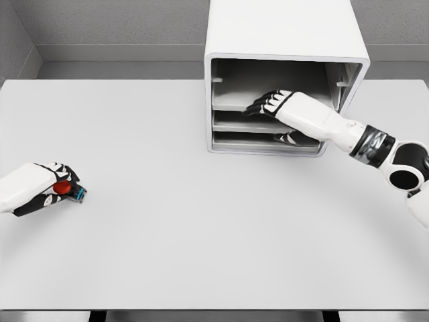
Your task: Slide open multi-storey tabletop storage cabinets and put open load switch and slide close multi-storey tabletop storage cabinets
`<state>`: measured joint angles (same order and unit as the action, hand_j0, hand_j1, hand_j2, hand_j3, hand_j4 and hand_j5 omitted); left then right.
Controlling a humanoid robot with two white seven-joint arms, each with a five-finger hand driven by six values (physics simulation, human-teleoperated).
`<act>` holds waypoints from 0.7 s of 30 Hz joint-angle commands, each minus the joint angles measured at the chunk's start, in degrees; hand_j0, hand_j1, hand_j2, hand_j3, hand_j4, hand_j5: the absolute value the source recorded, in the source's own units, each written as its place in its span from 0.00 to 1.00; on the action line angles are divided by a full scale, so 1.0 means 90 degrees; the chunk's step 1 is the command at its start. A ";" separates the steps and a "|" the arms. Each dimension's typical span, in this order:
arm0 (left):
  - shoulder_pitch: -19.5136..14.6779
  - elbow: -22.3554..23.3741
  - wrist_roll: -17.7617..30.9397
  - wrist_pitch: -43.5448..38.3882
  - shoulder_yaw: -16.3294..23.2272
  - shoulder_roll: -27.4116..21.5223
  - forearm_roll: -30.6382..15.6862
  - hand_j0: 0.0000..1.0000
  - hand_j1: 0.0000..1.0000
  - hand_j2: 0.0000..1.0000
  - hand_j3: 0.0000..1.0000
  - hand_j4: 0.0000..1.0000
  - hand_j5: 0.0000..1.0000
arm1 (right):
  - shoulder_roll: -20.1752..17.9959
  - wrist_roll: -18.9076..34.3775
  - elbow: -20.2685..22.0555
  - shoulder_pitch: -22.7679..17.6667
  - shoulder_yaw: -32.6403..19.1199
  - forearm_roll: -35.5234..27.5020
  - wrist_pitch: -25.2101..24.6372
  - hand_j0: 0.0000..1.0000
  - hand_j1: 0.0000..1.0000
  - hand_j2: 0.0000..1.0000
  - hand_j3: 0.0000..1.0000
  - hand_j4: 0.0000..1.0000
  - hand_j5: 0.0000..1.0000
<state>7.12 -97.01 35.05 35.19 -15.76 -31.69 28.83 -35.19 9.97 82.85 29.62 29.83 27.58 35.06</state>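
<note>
At cabinet front, far side of the pale grey flat counter (201, 235): my right robot hand (268, 102) is reached into the white box-shaped multi-storey storage cabinet (285, 40), fingers (258, 106) hooked down over the front lip of the upper grey sliding tray (231, 104). Curled on that edge, not wrapped round anything loose. Lower trays sit stacked beneath; can't tell how far any is out.

Left robot hand (47, 188) rests low at counter's left edge, well apart from cabinet, fingers clamped on the load switch, small w/ red round knob and blue-teal end (67, 188). Switch is in hand, just above or touching counter; can't tell which.

Step in hand, my read: slide the tray open w/ right hand.

How to do it well:
- Pull straight toward me, along tray runners. No sideways drag, or tray may bind.
- Keep fingertips over lip; if they slip, re-seat before pulling.
- Watch cabinet body. It's light-looking and could slide w/ the tray.
- Open far enough for left hand + switch to clear the shelf above.
- Hold left hand steady till tray is out.
</note>
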 commanded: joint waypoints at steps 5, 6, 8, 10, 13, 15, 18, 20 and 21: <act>-0.0078 -0.0022 -0.0006 -0.0022 -0.0007 0.0113 -0.0098 0.36 0.36 0.36 0.36 0.36 0.36 | -0.0191 -0.0014 0.0433 -0.0107 -0.0013 -0.0067 -0.0007 0.84 0.84 0.84 0.84 0.84 0.84; -0.0078 -0.0032 -0.0006 -0.0022 -0.0007 0.0113 -0.0118 0.36 0.36 0.36 0.36 0.36 0.36 | -0.0201 -0.0014 0.0462 -0.0117 -0.0013 -0.0076 -0.0007 0.84 0.84 0.84 0.84 0.84 0.84; -0.0088 -0.0051 -0.0006 -0.0022 -0.0007 0.0113 -0.0128 0.36 0.36 0.36 0.36 0.36 0.36 | -0.0230 -0.0014 0.0472 -0.0195 -0.0023 -0.0076 -0.0007 0.84 0.84 0.84 0.84 0.84 0.84; -0.0098 -0.0071 -0.0006 -0.0022 -0.0017 0.0113 -0.0137 0.36 0.36 0.36 0.36 0.36 0.36 | -0.0240 -0.0014 0.0521 -0.0264 -0.0013 -0.0076 -0.0007 0.84 0.84 0.84 0.84 0.84 0.84; -0.0098 -0.0081 -0.0006 -0.0022 -0.0017 0.0113 -0.0147 0.36 0.36 0.36 0.36 0.36 0.36 | -0.0240 -0.0014 0.0530 -0.0352 -0.0013 -0.0076 -0.0007 0.84 0.84 0.84 0.84 0.84 0.84; -0.0108 -0.0110 -0.0006 -0.0022 -0.0017 0.0172 -0.0147 0.36 0.36 0.36 0.36 0.36 0.36 | -0.0240 -0.0014 0.0560 -0.0420 -0.0013 -0.0076 -0.0007 0.84 0.84 0.84 0.84 0.84 0.84; -0.0117 -0.0130 -0.0006 -0.0022 -0.0017 0.0181 -0.0157 0.36 0.36 0.36 0.36 0.36 0.36 | -0.0279 -0.0014 0.0745 -0.0469 -0.0023 -0.0076 -0.0007 0.85 0.85 0.85 0.85 0.85 0.85; -0.0127 -0.0139 -0.0006 -0.0022 -0.0017 0.0240 -0.0157 0.36 0.36 0.36 0.36 0.36 0.36 | -0.0474 -0.0023 0.0950 -0.0527 -0.0052 -0.0096 -0.0007 0.85 0.85 0.85 0.85 0.85 0.85; -0.0127 -0.0149 -0.0006 -0.0022 -0.0017 0.0250 -0.0157 0.36 0.36 0.36 0.36 0.36 0.36 | -0.0562 -0.0023 0.1009 -0.0576 -0.0062 -0.0115 -0.0007 0.85 0.85 0.85 0.85 0.85 0.85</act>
<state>5.98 -98.18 35.07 35.18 -15.89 -29.75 27.84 -39.01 9.81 90.57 24.08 29.47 27.15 35.06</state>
